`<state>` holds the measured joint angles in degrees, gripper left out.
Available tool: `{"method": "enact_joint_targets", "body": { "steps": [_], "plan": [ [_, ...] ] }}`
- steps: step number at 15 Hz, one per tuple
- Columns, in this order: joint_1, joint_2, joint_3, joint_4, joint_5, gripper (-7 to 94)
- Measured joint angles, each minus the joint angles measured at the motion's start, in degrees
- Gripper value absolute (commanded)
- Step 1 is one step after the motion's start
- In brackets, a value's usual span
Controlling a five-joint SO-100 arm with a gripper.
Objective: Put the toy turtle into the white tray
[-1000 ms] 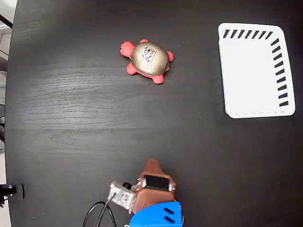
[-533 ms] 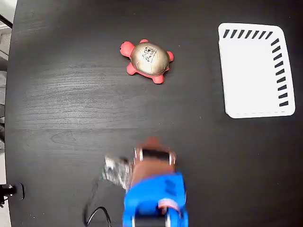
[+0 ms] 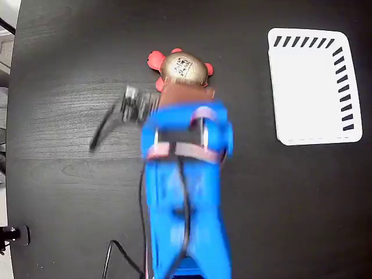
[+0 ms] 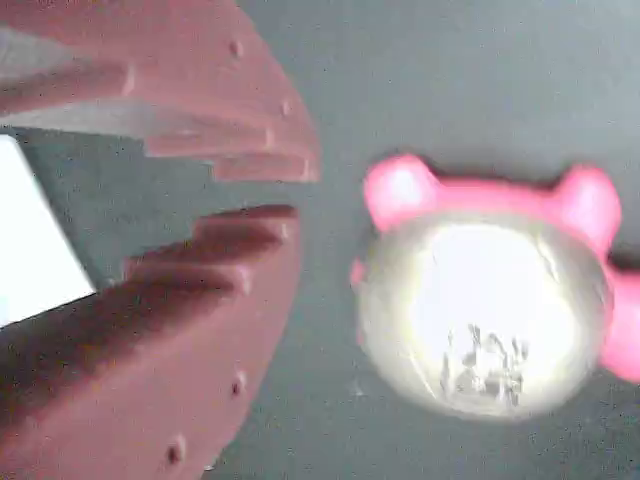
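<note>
Dark worktop (image 3: 64, 133) is seen from above in the fixed view. A blurred cable (image 3: 107, 125) is seen left of the blue arm (image 3: 186, 192), which reaches from the near edge toward the far side. The toy turtle (image 3: 181, 65) is located left of centre, far side, upright on the worktop, code sticker on top; its near edge is covered by the arm's front. In the wrist view the end effector (image 4: 270, 195) is shown with red-brown fingers (image 4: 200, 290) slightly parted, nothing between them, just left of the toy turtle (image 4: 485, 315), not touching. The white tray (image 3: 311, 87) is seen far right, well apart from the turtle.
</note>
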<state>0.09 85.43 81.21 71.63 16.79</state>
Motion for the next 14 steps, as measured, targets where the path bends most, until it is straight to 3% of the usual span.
{"method": "enact_joint_targets", "body": {
  "steps": [3, 4, 6, 9, 14],
  "plan": [
    [1.32, -10.46, -9.84, 0.18, 3.69, 1],
    [1.58, -13.1, -12.39, 0.18, 4.57, 7],
    [1.49, -18.46, -16.08, 0.62, 5.01, 32],
    [0.88, -24.08, -21.18, 4.83, 5.71, 56],
    [0.09, -31.11, -26.98, 9.67, 8.35, 70]
  ]
}}
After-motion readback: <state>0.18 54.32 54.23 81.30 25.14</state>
